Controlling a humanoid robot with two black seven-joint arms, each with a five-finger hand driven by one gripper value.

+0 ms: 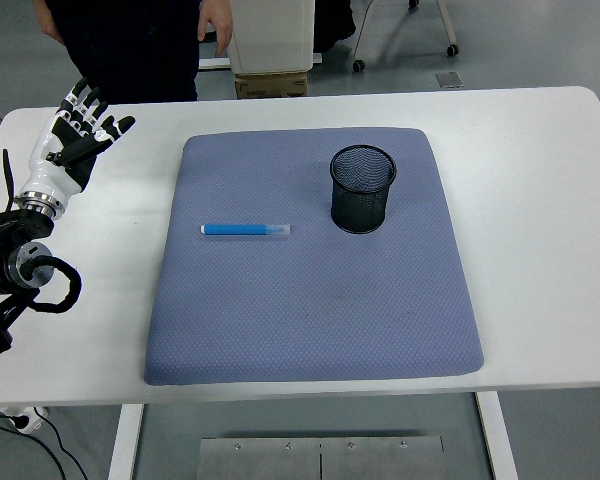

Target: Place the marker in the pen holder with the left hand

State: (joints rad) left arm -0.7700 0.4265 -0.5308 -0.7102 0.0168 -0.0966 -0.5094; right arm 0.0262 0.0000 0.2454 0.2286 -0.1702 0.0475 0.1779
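The blue marker [245, 230] lies flat on the grey-blue mat [310, 330], its long axis running left to right across the picture, roughly parallel to the table [540, 150] near edge. The left hand [78, 140] hovers over the table's far left corner, off the mat, fingers spread and holding nothing. From that hand the marker sits to the right and nearer the robot (a diagonal reach in over the mat's left edge). The black mesh pen holder [362, 189] stands upright just right of the marker's right end, not touching it. The right hand is out of view, so the left is the only candidate; nothing is grasped yet.
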